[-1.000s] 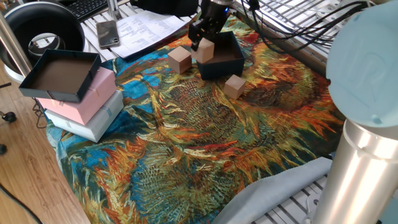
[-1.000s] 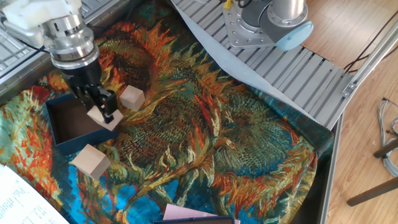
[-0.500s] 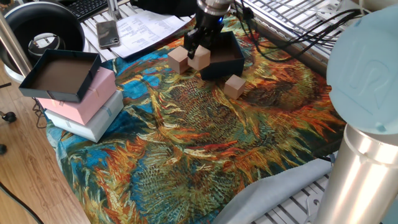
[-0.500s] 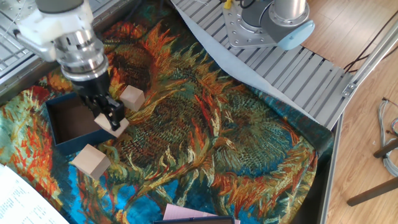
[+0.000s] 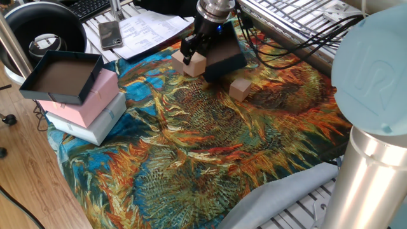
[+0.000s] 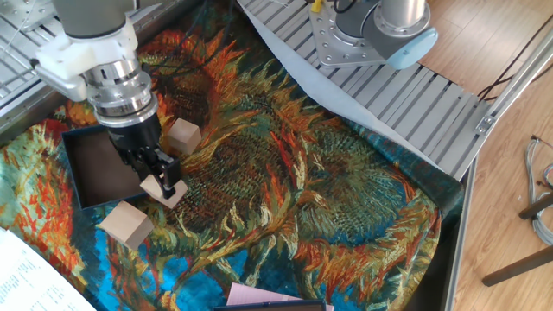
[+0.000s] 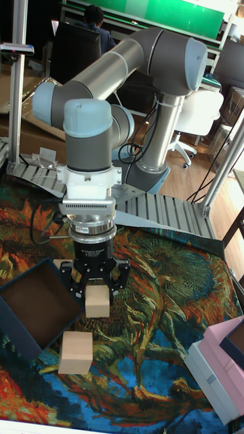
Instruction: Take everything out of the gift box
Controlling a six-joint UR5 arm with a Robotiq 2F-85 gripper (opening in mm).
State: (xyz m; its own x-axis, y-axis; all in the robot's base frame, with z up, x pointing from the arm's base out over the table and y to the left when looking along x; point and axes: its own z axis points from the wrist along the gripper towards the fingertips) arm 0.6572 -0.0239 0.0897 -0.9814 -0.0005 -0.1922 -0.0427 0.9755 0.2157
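Tall fixed view shows the gripper (image 7: 98, 296) pinching the last cube (image 7: 97, 302) just outside the gift box (image 7: 30, 308) (looks empty now). I'd lower it onto bare cloth (image 6: 285, 186), clear of the other two cubes (image 6: 126, 224) (image 6: 183, 136), before letting go.

Sunflower-print cloth (image 5: 191, 146) covers my table, orange and teal. At its near left edge in one fixed view, a pink box (image 5: 89, 98) sits on a white box (image 5: 95, 124); a shallow navy tray (image 5: 60, 77) with brown inside rests on top, overhanging. Behind: a phone (image 5: 109, 34) beside printed papers (image 5: 146, 28), a keyboard (image 5: 89, 7), and a round black object (image 5: 41, 28). A grey sheet (image 6: 346, 86) lies over the ribbed metal deck (image 6: 432, 104). In the tall view I see a seated person (image 7: 95, 24) far back.
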